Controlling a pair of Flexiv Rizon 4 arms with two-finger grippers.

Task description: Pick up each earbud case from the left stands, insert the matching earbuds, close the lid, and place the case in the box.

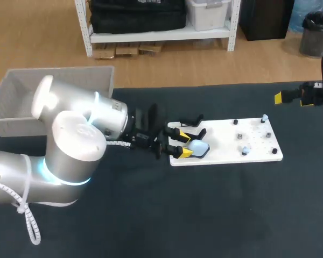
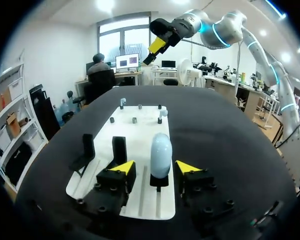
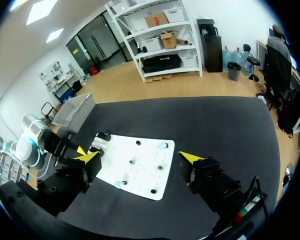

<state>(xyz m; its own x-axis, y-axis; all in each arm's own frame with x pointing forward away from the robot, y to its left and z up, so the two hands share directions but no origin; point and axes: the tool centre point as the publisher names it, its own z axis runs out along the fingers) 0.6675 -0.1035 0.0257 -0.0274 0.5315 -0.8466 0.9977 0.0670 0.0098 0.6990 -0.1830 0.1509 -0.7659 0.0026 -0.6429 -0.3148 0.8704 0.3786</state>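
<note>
A light-blue earbud case (image 1: 198, 147) (image 2: 160, 154) stands on a black stand at the left end of the white board (image 1: 226, 137) (image 2: 140, 130). My left gripper (image 1: 184, 145) (image 2: 155, 169) is down at the board with the case between its yellow tips; a narrow gap shows on each side, so it is open. Two small light-blue earbuds (image 1: 265, 117) (image 1: 245, 150) sit on pegs at the board's right end. My right gripper (image 1: 292, 97) (image 3: 140, 159) hangs open and empty above the table's far right, away from the board (image 3: 140, 167).
A grey box (image 1: 43, 94) (image 3: 75, 111) stands at the table's far left, behind my left arm. Two empty black stands (image 2: 87, 150) (image 2: 119, 149) rise beside the case. Several short dark pegs (image 1: 236, 122) stick up from the board.
</note>
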